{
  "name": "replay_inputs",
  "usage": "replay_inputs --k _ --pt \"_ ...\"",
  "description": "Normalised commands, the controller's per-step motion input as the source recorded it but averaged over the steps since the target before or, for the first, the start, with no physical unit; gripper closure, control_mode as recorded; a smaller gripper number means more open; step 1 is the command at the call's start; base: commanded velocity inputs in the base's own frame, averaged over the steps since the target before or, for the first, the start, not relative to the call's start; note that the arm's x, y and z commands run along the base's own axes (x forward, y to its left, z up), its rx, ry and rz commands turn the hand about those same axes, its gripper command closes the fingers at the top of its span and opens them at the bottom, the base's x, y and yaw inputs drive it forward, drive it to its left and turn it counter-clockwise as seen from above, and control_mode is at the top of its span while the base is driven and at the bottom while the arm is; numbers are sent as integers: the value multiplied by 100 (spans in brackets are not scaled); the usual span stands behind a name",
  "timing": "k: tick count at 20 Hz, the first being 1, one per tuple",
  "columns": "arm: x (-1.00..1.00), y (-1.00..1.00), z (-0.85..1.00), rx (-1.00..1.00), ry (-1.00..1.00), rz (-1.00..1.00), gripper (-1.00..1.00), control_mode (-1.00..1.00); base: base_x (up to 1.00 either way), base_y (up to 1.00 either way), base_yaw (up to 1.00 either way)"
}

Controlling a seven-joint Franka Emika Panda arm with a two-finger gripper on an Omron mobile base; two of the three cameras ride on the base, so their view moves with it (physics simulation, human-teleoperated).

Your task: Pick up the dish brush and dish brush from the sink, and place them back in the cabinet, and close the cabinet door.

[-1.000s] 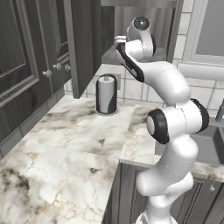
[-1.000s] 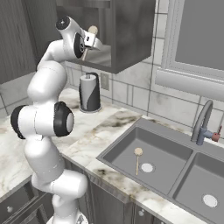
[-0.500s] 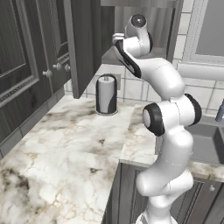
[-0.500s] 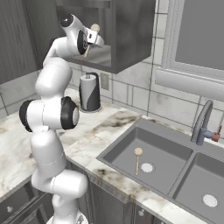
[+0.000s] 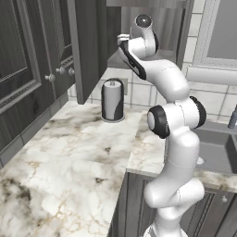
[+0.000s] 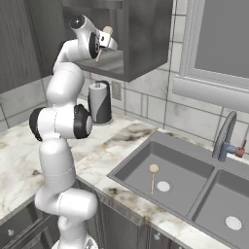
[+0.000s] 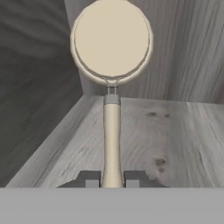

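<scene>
No brand, label or writing readable on anything. Hand [image 7: 112,179] is clenched on one dish brush [image 7: 111,109], both fingertips pinching the thin handle low down; the round tan head stands up past the fingers, w/ the grey streaked floor and back wall of the cabinet [image 7: 175,131] behind it. Handle's lower end is cut off at the fingertips. In the right base view the hand [image 6: 103,43] is up at the cabinet [image 6: 146,44] opening, held brush [image 6: 104,39] poking out on both sides, round tan head above and handle end below; whether it touches the shelf can't be told. In the left base view the hand is hidden behind the arm's wrist, and the cabinet door [image 5: 88,46] stands open to the left of the arm. Second dish brush [image 6: 153,176] lies on the floor of the sink [image 6: 146,160], left basin, just beside the white drain [image 6: 164,186], head pointing toward the back wall. Paper towel roll [image 6: 99,103] upright on the marble tabletop [image 5: 69,157] below the cabinet. Faucet [image 6: 224,138] behind the sink, partly cut off at the right edge.
</scene>
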Motion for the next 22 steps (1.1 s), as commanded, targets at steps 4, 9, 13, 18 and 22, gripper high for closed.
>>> replay_inputs --k 4,9,13,18,22 --pt "22 0 -11 0 0 0 100 -100 0 0 0" --pt "17 0 -18 0 0 0 100 -100 0 0 0" --pt "18 0 -19 0 0 0 100 -100 0 0 0" --pt "17 0 -19 0 0 0 100 -100 0 0 0" --pt "18 0 -19 0 0 0 100 -100 0 0 0"
